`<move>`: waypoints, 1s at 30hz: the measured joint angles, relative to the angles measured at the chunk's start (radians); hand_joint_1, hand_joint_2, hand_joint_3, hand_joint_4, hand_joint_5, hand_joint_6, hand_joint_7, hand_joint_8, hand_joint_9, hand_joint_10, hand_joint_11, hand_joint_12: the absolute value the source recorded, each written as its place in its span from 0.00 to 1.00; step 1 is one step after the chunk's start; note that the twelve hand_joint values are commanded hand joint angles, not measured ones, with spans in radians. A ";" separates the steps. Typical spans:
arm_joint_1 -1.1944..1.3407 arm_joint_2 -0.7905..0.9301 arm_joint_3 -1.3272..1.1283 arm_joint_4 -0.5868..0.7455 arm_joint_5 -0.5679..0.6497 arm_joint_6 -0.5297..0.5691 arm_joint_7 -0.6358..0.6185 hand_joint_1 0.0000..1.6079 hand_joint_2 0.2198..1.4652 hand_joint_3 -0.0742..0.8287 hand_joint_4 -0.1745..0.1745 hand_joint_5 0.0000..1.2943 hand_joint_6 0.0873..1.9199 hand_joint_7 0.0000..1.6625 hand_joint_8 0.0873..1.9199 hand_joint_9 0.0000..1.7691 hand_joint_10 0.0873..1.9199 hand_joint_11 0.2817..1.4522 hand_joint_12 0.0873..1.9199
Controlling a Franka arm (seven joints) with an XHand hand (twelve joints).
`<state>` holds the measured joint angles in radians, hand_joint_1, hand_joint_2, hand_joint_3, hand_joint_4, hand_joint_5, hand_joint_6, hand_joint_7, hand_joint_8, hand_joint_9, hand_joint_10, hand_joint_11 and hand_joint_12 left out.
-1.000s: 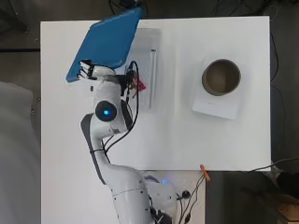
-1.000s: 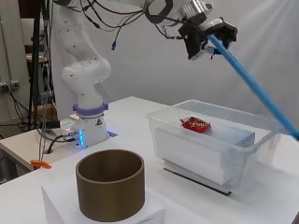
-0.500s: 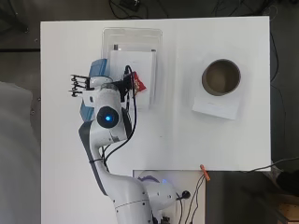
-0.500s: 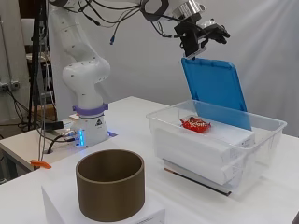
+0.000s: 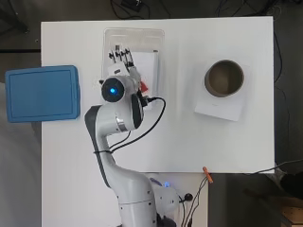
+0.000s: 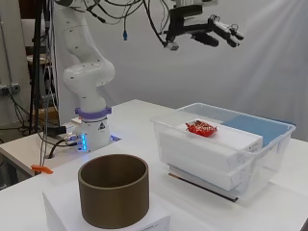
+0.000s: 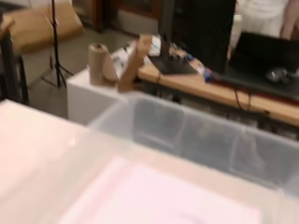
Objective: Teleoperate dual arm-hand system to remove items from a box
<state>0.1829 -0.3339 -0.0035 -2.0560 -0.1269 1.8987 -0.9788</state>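
Black-and-white hand [image 6: 219, 32] was held high above the clear plastic box [image 6: 269, 159], fingers [image 5: 120, 55] straight and spread, nothing grasped

White flat boxes [image 6: 211, 151] were stacked inside the clear plastic box, with a small red packet [image 6: 201, 128] lying on top of them. The blue lid [image 5: 42, 93] was laid flat beside the box at the table's [image 5: 189, 137] edge. A brown cylindrical container [image 5: 224, 78] was stood on a white block [image 5: 215, 108], well apart; no print could be read
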 joint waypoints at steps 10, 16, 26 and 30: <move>-0.023 0.162 -0.032 -0.021 -0.095 -0.229 0.019 0.14 0.52 0.06 0.45 0.25 0.00 0.29 0.00 0.33 0.00 0.23 0.00; -0.029 0.153 -0.035 -0.139 -0.110 -0.193 -0.006 0.12 0.50 0.06 0.43 0.15 0.00 0.21 0.00 0.26 0.00 0.19 0.00; -0.040 0.179 -0.050 -0.267 -0.174 0.006 -0.065 0.16 0.53 0.09 0.40 0.11 0.00 0.16 0.00 0.22 0.00 0.16 0.00; -0.041 0.241 -0.041 -0.259 -0.190 0.013 -0.059 0.18 0.52 0.09 0.43 0.12 0.00 0.16 0.00 0.22 0.00 0.16 0.00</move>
<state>0.1420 -0.0929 -0.0448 -2.3148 -0.3170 1.9112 -1.0376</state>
